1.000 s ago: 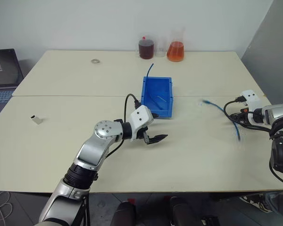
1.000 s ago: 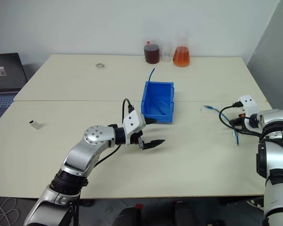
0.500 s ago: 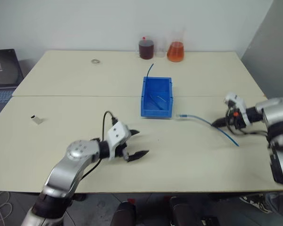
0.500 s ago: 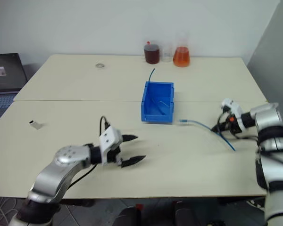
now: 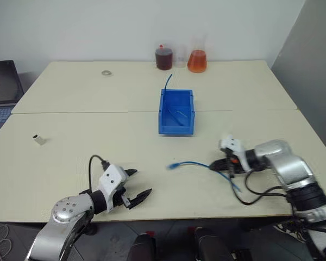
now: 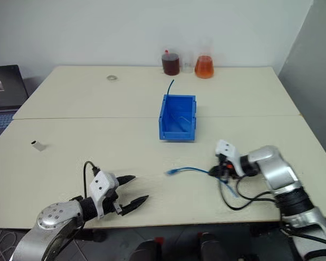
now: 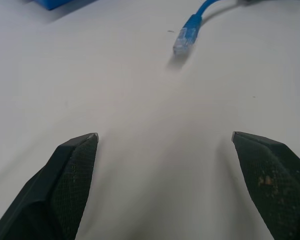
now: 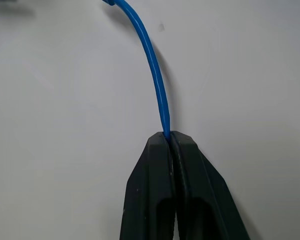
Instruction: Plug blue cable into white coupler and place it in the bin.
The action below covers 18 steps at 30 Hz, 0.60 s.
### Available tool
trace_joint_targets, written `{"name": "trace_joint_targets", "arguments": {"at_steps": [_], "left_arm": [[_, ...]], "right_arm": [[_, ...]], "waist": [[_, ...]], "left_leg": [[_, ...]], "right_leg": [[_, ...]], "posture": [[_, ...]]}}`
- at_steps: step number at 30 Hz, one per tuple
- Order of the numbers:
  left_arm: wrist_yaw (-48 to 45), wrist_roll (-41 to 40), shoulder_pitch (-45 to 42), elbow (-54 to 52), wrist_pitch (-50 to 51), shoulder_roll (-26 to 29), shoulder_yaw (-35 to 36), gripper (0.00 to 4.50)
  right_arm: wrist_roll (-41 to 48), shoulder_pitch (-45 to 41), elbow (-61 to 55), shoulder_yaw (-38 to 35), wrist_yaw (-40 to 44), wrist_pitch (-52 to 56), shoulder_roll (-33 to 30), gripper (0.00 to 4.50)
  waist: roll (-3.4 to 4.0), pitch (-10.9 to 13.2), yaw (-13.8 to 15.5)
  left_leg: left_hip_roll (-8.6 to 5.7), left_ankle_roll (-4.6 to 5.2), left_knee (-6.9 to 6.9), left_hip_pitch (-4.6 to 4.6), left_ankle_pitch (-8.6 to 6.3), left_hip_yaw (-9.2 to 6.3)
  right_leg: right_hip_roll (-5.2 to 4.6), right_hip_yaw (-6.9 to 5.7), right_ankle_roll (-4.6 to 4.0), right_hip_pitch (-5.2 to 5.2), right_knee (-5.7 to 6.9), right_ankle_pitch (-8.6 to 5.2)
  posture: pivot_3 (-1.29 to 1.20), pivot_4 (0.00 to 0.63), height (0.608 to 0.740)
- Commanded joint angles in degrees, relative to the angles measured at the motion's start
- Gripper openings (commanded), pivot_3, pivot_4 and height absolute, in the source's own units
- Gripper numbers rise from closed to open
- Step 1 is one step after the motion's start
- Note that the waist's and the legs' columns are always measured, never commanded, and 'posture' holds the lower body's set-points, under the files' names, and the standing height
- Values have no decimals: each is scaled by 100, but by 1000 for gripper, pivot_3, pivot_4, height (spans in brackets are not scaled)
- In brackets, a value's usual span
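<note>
The blue cable (image 5: pixel 193 163) lies on the worktop (image 5: pixel 70 136) in front of the bin (image 5: pixel 176 112), well apart from it, its clear-tipped plug end (image 7: pixel 184 37) pointing toward the robot's left. The right gripper (image 8: pixel 167 137) is clamped on the cable partway along, its two black fingers pressed together with the thin blue line coming out from between the tips; a short tail of cable runs on behind the grip, toward the near edge of the worktop.

The bin sits upright near the middle of the worktop, with a short dark-blue cable stub (image 5: pixel 168 81) sticking up at its far left corner.

The left gripper (image 5: pixel 137 185) hovers low over the worktop, on the robot's left of the bin and nearer the front edge, its fingers spread wide with nothing between them (in the left wrist view the plug lies ahead of the gap, not touching either finger).

The white coupler (image 5: pixel 39 140) rests far to the left of the bin, alone on the bare surface.

Behind the bin, at the far edge, stand a dark-red bottle (image 5: pixel 163 56) and an orange flask (image 5: pixel 196 58). A laptop (image 5: pixel 1 87) sits off the far left corner.
</note>
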Motion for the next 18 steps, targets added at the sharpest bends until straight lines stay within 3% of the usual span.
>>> {"name": "trace_joint_targets", "arguments": {"at_steps": [1,9,18], "left_arm": [[338,-30,665,-232,-297,-209,532,4500],[1355,-230,1029,-109,-184,-1085,1162,4500],[1330,-324,1333,-435,-113,-1160,975,4500]], "right_arm": [[101,-131,-689,77,-538,384,280,25],[-84,56,-766,652,-1236,141,699,25],[-27,-157,-333,1057,-1538,89,1143,25]], "waist": [[0,0,5],[-11,-6,45],[-14,-8,1]], "left_leg": [[0,0,0,0,0,0],[-3,0,1,-1,-1,3],[-1,0,-1,1,-2,4]], "right_leg": [[-1,0,-4,-1,-1,2],[-4,-1,6,1,-8,-5],[-1,0,3,0,-7,-7]], "posture": [[0,150,740],[0,150,740],[0,150,740]]}}
